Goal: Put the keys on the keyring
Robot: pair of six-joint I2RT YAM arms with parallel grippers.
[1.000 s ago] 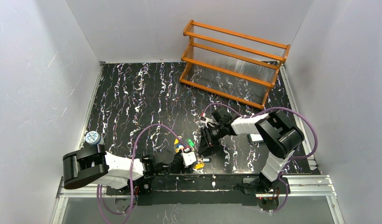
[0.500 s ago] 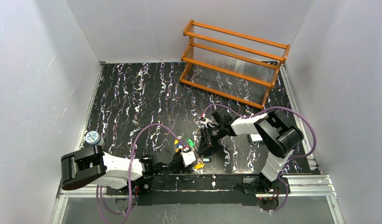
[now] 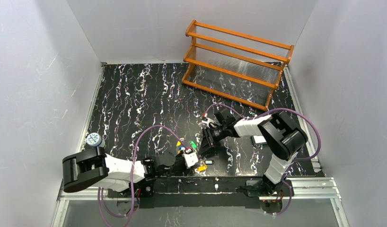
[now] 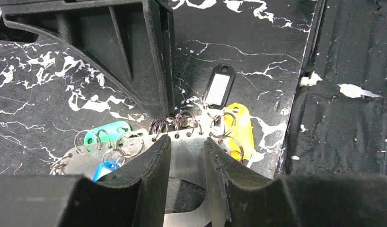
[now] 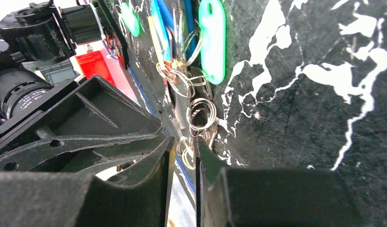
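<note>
Left gripper (image 4: 188,144): narrow jaws over pale silvery metal keyring (image 4: 187,165), hold unclear.
Right gripper (image 5: 184,149): narrow jaws, hold unclear.
Coloured-headed keys (image 4: 241,130): table's (image 3: 135,104) near edge.

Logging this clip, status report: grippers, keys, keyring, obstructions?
Left gripper astride keyring, grip unclear. Right gripper nearly closed at small rings, grip unclear. Keys bunched at keyring edge. No obstruction seen.

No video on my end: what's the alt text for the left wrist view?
The left gripper is open over the flat silvery keyring; keys in yellow, green and blue sit on small rings along its edge. A black key with a white label hangs from a small ring beside the yellow one, and the right gripper's finger meets the keyring's top edge.
</note>
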